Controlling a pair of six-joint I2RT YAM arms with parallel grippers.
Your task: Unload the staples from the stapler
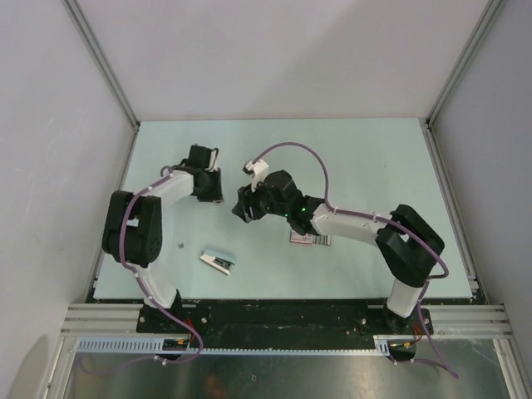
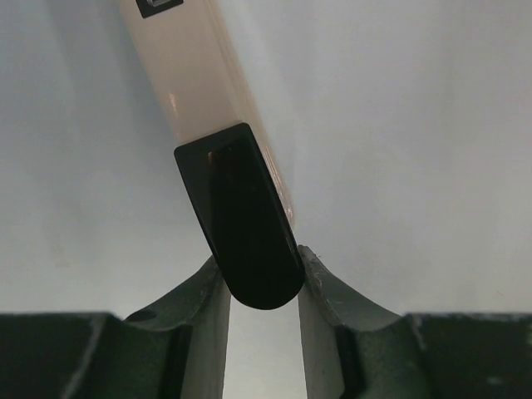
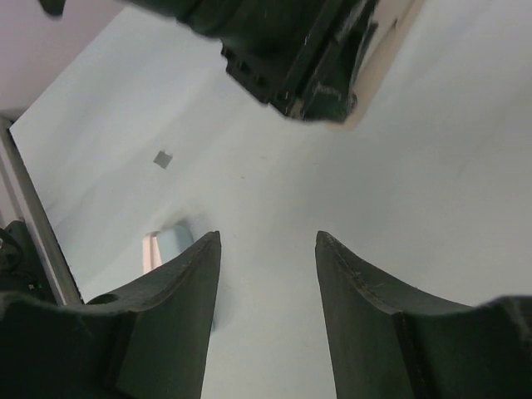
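A small flat pink-red piece with pale marks lies on the table, partly under my right forearm. The grey ribbed staples strip is not in view. My left gripper is shut on the black rounded end of a long cream bar and holds it off the table. My right gripper is open and empty, just right of the left gripper, whose black body shows at the top of the right wrist view.
A pale blue and white flat block with a black edge lies near the front left; it also shows in the right wrist view. A tiny grey speck lies left of it. White walls enclose the table.
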